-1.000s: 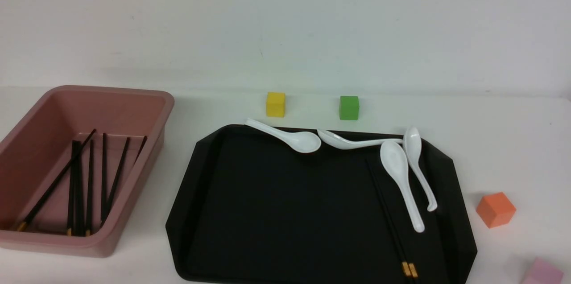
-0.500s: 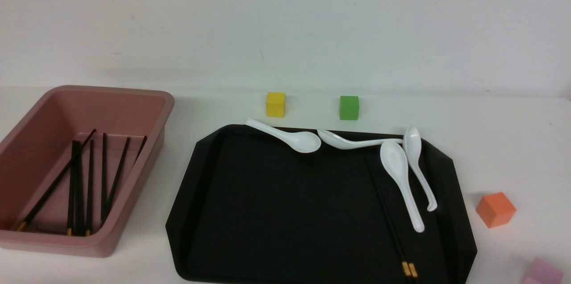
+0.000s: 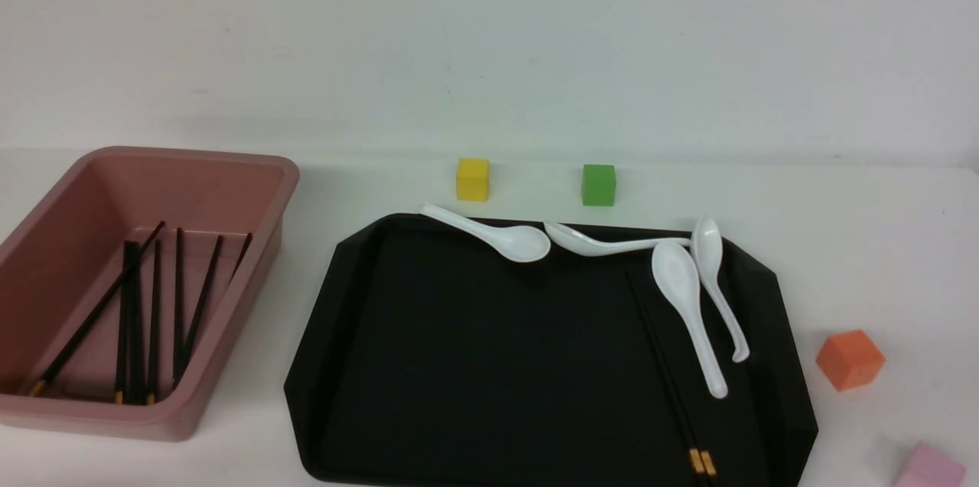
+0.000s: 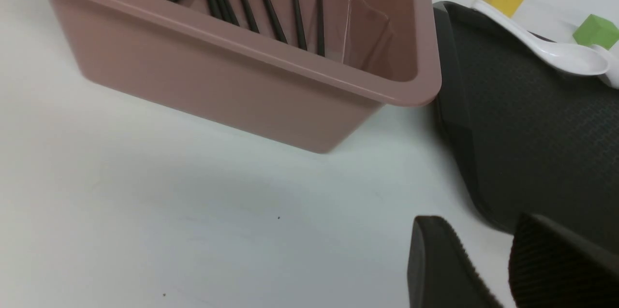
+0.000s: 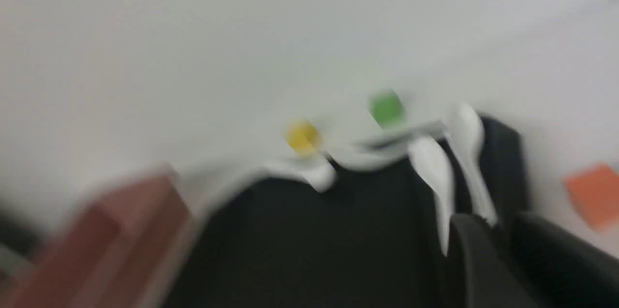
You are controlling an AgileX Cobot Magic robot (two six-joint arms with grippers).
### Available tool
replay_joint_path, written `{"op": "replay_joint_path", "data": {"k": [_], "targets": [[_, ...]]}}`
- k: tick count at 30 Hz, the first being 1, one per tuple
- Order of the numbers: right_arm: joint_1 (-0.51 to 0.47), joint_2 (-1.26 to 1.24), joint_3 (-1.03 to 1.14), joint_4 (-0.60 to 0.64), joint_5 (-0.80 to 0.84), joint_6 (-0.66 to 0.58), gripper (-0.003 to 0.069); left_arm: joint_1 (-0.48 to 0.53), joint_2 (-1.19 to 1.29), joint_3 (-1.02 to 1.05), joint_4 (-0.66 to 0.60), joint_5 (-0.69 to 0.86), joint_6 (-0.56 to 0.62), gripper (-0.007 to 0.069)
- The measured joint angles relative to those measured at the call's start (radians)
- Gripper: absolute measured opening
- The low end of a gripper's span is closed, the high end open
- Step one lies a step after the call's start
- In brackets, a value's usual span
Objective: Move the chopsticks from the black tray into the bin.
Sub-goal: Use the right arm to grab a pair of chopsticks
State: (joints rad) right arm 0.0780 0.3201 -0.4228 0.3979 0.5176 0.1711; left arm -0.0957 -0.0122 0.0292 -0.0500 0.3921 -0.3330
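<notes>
Left pincer: two ribbed dark fingers set slightly apart, nothing between them. It hangs over bare table off the near left corner of the black tray.

Right pincer: its wrist picture is smeared, so I cannot tell whether the fingers are parted or pressed together. It seems to be held high, short of the tray's near edge.

Chopsticks: one pair on the tray, side by side, in its right half. Tips point toward the tray's far edge; gold-banded ends reach its near edge. A white spoon lies just beside them on the right, apart from the shafts as far as I can judge.

Handling, by my reckoning: light, stiff, smooth and thin, lying flat on the tray floor, so apt to roll or slip from a loose pinch. Best taken across both shafts about mid-length, or a little toward the banded ends, clear of the spoon.

Relative to the pincers: ahead of the right one and well below it; well apart from the left, across the tray.

Bin: just beside the tray's left edge, several like sticks already inside.
</notes>
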Motion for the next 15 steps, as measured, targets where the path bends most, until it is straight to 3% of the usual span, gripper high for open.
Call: {"op": "replay_joint_path", "data": {"k": [3,7,12,15], "targets": [[0.0,0.202,-0.107,-0.114,0.192,-0.002,0.0003,0.0,0.0,0.0,0.0,0.0,0.0,0.0238],[0.0,0.471,-0.193,-0.125,0.322,-0.043,-0.0013,0.0,0.0,0.0,0.0,0.0,0.0,0.0238],[0.047,0.711,-0.232,0.11,0.331,-0.34,-0.001,0.0,0.0,0.0,0.0,0.0,0.0,0.0238],[0.126,0.832,-0.258,0.287,0.334,-0.518,0.0005,0.0,0.0,0.0,0.0,0.0,0.0,0.0238]]}}
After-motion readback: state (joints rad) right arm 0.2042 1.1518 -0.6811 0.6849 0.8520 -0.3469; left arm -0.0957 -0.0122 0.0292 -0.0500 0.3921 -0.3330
